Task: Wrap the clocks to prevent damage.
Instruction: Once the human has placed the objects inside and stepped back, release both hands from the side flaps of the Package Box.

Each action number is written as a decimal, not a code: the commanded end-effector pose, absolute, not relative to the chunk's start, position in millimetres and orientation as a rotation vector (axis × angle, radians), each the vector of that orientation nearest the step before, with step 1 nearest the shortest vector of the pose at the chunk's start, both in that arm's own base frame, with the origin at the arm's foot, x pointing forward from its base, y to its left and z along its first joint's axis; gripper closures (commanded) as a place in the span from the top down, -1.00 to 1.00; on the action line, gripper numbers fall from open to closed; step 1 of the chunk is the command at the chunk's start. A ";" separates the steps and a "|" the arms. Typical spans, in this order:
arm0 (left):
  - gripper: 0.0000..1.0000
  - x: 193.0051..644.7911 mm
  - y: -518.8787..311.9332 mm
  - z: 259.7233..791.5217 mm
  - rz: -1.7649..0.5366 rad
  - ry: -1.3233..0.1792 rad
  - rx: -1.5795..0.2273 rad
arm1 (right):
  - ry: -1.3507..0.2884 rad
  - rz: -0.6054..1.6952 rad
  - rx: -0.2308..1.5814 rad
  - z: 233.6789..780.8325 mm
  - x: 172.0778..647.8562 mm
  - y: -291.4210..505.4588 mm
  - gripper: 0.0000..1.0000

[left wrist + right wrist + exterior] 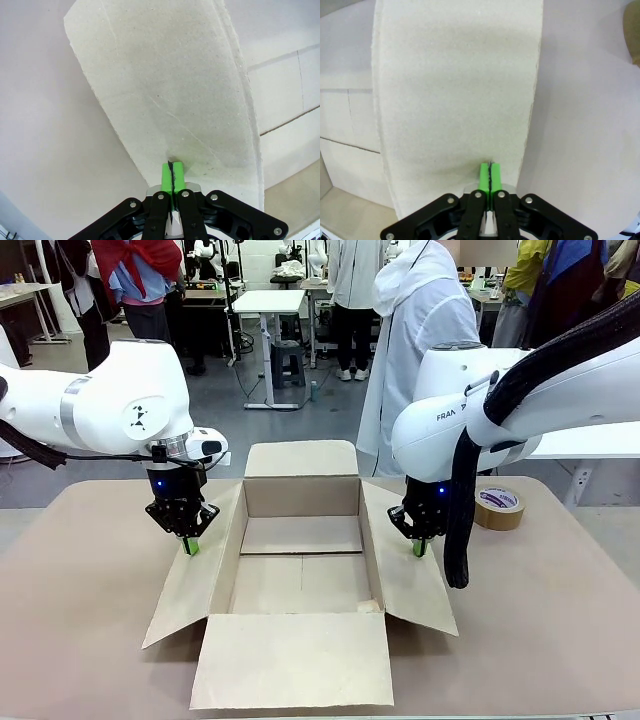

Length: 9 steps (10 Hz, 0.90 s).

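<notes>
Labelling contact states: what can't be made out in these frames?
- Whether the left gripper and right gripper touch the flaps of the carton: wrist views, the shut pads cover the contact spot.
- Print on the tape roll: front view, too small; right wrist view, cut by the frame edge.
- Carton's near inside wall: front view, faces away from the camera.

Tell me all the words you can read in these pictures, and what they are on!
"FRAN": on the right arm; the rest of the word is hidden.
Tape roll: print on its label, too small to read.
Cardboard carton: no print to see.
</notes>
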<state>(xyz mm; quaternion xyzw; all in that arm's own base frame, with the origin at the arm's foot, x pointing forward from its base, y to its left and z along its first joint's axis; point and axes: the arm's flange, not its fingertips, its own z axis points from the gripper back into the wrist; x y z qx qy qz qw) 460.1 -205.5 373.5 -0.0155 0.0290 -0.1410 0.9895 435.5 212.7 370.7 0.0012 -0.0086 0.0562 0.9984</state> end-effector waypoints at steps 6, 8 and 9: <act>-0.99 459.0 -205.1 372.9 -0.293 0.065 -0.028 | -0.016 0.119 -0.005 370.3 434.8 213.2 -0.98; -0.99 459.0 -205.1 372.9 -0.293 0.065 -0.028 | -0.016 0.119 -0.005 370.3 434.8 213.2 -0.98; -0.99 459.0 -205.1 372.9 -0.293 0.065 -0.028 | -0.016 0.119 -0.005 370.3 434.8 213.2 -0.98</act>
